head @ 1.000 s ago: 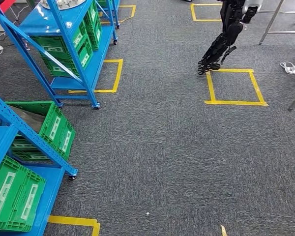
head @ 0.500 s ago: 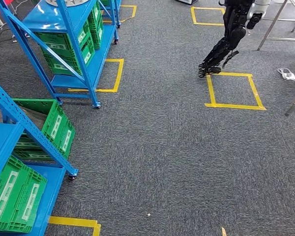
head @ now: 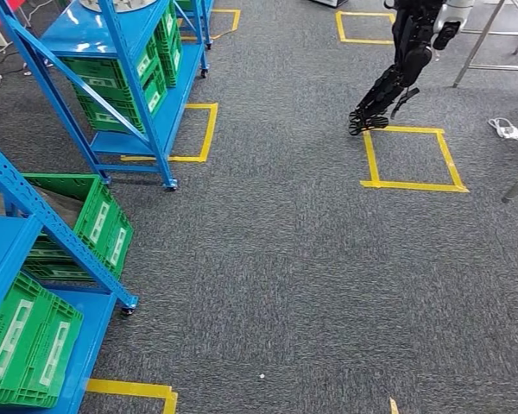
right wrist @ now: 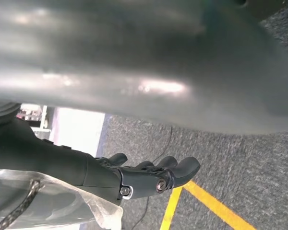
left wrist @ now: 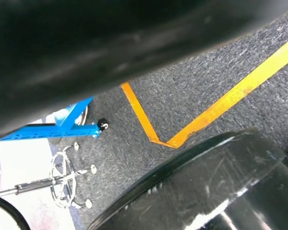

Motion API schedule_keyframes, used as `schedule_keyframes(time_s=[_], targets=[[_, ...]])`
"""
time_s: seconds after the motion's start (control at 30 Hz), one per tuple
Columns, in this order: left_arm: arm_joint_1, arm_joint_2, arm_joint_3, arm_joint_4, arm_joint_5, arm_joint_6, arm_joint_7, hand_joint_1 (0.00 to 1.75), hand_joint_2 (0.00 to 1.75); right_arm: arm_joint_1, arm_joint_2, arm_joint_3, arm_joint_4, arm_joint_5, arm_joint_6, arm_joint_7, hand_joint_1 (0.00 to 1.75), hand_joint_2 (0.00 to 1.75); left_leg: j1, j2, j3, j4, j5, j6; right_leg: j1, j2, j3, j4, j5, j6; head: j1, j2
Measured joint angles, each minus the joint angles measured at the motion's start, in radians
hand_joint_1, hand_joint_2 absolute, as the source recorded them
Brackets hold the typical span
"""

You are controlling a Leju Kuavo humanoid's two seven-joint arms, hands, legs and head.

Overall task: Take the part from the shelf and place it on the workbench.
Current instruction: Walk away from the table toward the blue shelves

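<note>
Showing in the right wrist view, the right hand (right wrist: 146, 177) has its dark fingers stretched nearly straight, and a clear plastic-wrapped part (right wrist: 59, 206) lies against its underside; I cannot tell if it is grasped. The left hand's state cannot be told. The left wrist view adds a chrome star-shaped chair base (left wrist: 68, 175) beside a blue rack foot. The head view has two blue metal shelf racks, at 10 o'clock (head: 123, 52) and 8 o'clock (head: 22, 216). The near rack has two green plastic crates (head: 28, 345); the far stack's count is unclear. There are five yellow tape floor outlines, the full one at 2 o'clock (head: 413, 184). The black legs of another robot (head: 393, 82) touch its edge. Open grey carpet (head: 289, 276) runs from 6 to 12 o'clock.
</note>
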Motion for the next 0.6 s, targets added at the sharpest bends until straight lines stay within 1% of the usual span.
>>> schedule_keyframes(time_s=[0.03, 0.07, 0.1, 0.13, 0.17, 0.2, 0.23, 0.27, 0.3, 0.33, 0.37, 0.4, 0.43, 0.47, 0.5, 0.53, 0.57, 0.6], targets=[[0.000, 0.000, 0.000, 0.000, -0.001, 0.000, 0.000, 0.00, 0.00, 0.000, 0.000, 0.000, 0.000, 0.004, -0.002, 0.000, 0.00, 0.00, 0.001, -0.001, 0.012, -0.020, 0.009, 0.009, 0.000, 0.000, -0.001, 0.004, -0.006, 0.003, 0.001, 0.000], [0.000, 0.000, 0.000, 0.000, -0.003, 0.000, 0.000, 0.00, 0.00, -0.001, 0.000, 0.000, 0.000, 0.008, -0.003, 0.000, 0.00, 0.00, 0.003, -0.001, 0.023, -0.041, 0.019, 0.015, 0.002, 0.000, -0.013, 0.030, -0.024, 0.001, 0.003, 0.000], [0.000, -0.001, 0.000, 0.000, -0.004, 0.000, 0.000, 0.00, 0.00, -0.001, 0.000, 0.000, 0.000, 0.012, -0.004, 0.000, 0.00, 0.00, 0.006, -0.003, 0.030, -0.055, 0.026, 0.018, 0.003, 0.001, -0.037, 0.079, -0.052, -0.001, 0.005, 0.000], [0.000, 0.000, 0.001, 0.000, -0.005, 0.000, 0.000, 0.00, 0.00, -0.001, 0.000, 0.000, 0.000, 0.015, -0.004, 0.000, 0.00, 0.00, 0.005, -0.006, 0.032, -0.059, 0.028, 0.019, 0.003, 0.002, -0.070, 0.144, -0.083, -0.002, 0.006, 0.000], [0.000, 0.000, 0.002, 0.000, -0.006, 0.000, 0.000, 0.00, 0.00, -0.001, 0.000, 0.000, 0.000, 0.018, -0.005, 0.000, 0.00, 0.00, 0.005, -0.010, 0.032, -0.058, 0.028, 0.019, 0.002, 0.002, -0.103, 0.208, -0.107, -0.001, 0.007, 0.000], [0.000, 0.000, 0.003, 0.000, -0.007, 0.000, 0.000, 0.00, 0.00, 0.000, 0.000, 0.000, 0.000, 0.021, -0.005, 0.000, 0.00, 0.00, 0.004, -0.015, 0.032, -0.057, 0.027, 0.017, 0.001, 0.002, -0.125, 0.249, -0.116, 0.000, 0.007, 0.000], [0.001, 0.000, 0.004, 0.000, -0.008, 0.000, 0.000, 0.00, 0.00, 0.001, 0.000, 0.000, 0.000, 0.022, -0.006, 0.000, 0.00, 0.00, 0.005, -0.023, 0.032, -0.053, 0.025, 0.013, -0.002, 0.002, -0.131, 0.255, -0.105, 0.002, 0.007, 0.000], [0.001, 0.000, 0.005, 0.000, -0.008, 0.000, 0.000, 0.00, 0.00, 0.002, 0.000, 0.000, 0.000, 0.023, -0.006, 0.001, 0.00, 0.00, 0.007, -0.033, 0.031, -0.048, 0.021, 0.007, -0.005, 0.004, -0.116, 0.221, -0.076, 0.005, 0.007, 0.000], [0.001, 0.000, 0.006, 0.000, -0.008, 0.000, 0.000, 0.00, 0.00, 0.003, 0.000, 0.000, 0.000, 0.024, -0.007, 0.000, 0.00, 0.00, 0.010, -0.044, 0.029, -0.037, 0.016, -0.001, -0.011, 0.013, -0.085, 0.156, -0.042, 0.010, 0.007, 0.000], [0.001, 0.001, 0.006, 0.000, -0.009, 0.000, 0.000, 0.00, 0.00, 0.003, 0.001, 0.000, 0.000, 0.024, -0.007, 0.000, 0.00, 0.00, 0.011, -0.055, 0.025, -0.025, 0.009, -0.012, -0.014, 0.032, -0.055, 0.100, -0.022, 0.015, 0.008, 0.000], [0.000, 0.002, 0.007, 0.000, -0.009, 0.000, 0.000, 0.00, 0.00, 0.003, 0.002, 0.000, -0.001, 0.024, -0.008, 0.000, 0.00, 0.00, 0.011, -0.065, 0.019, -0.010, 0.001, -0.021, -0.017, 0.047, -0.032, 0.058, -0.011, 0.012, 0.010, 0.000], [0.000, 0.002, 0.008, 0.000, -0.010, 0.000, 0.000, 0.00, 0.00, 0.002, 0.003, 0.000, -0.002, 0.025, -0.008, -0.001, 0.00, 0.00, 0.011, -0.073, 0.013, 0.001, -0.004, -0.028, -0.017, 0.059, -0.020, 0.040, -0.012, 0.006, 0.011, 0.000], [0.000, 0.003, 0.010, 0.000, -0.010, 0.001, 0.000, 0.00, 0.00, 0.002, 0.004, 0.000, -0.003, 0.025, -0.010, -0.001, 0.00, 0.00, 0.010, -0.081, 0.007, 0.007, -0.006, -0.033, -0.014, 0.063, -0.019, 0.046, -0.019, -0.004, 0.011, 0.000], [0.001, 0.003, 0.011, 0.000, -0.011, 0.001, 0.000, 0.00, 0.00, 0.002, 0.004, 0.000, -0.004, 0.026, -0.012, -0.001, 0.00, 0.00, 0.011, -0.088, 0.004, 0.011, -0.006, -0.036, -0.013, 0.053, -0.018, 0.048, -0.018, -0.016, 0.010, 0.000], [0.002, 0.003, 0.013, 0.000, -0.011, 0.001, 0.000, 0.00, 0.00, 0.003, 0.004, 0.000, -0.004, 0.026, -0.014, -0.001, 0.00, 0.00, 0.013, -0.091, 0.002, 0.013, -0.007, -0.039, -0.011, 0.044, -0.017, 0.050, -0.018, -0.023, 0.008, 0.000], [0.004, 0.003, 0.014, 0.000, -0.011, 0.001, 0.000, 0.00, 0.00, 0.003, 0.004, 0.000, -0.004, 0.027, -0.016, -0.001, 0.00, 0.00, 0.015, -0.082, -0.004, 0.024, -0.015, -0.042, -0.010, 0.034, -0.017, 0.051, -0.017, -0.031, 0.006, 0.000], [0.005, 0.003, 0.015, 0.000, -0.011, 0.001, 0.000, 0.00, 0.00, 0.004, 0.003, 0.000, -0.004, 0.027, -0.017, -0.001, 0.00, 0.00, 0.015, -0.066, -0.017, 0.053, -0.034, -0.045, -0.008, 0.023, -0.017, 0.050, -0.016, -0.037, 0.004, 0.000], [0.004, 0.004, 0.015, 0.000, -0.011, 0.001, -0.001, 0.00, 0.00, 0.005, 0.003, 0.000, -0.004, 0.029, -0.017, -0.002, 0.00, 0.00, 0.015, -0.044, -0.040, 0.104, -0.063, -0.046, -0.006, 0.011, -0.018, 0.050, -0.017, -0.042, 0.002, 0.000]])
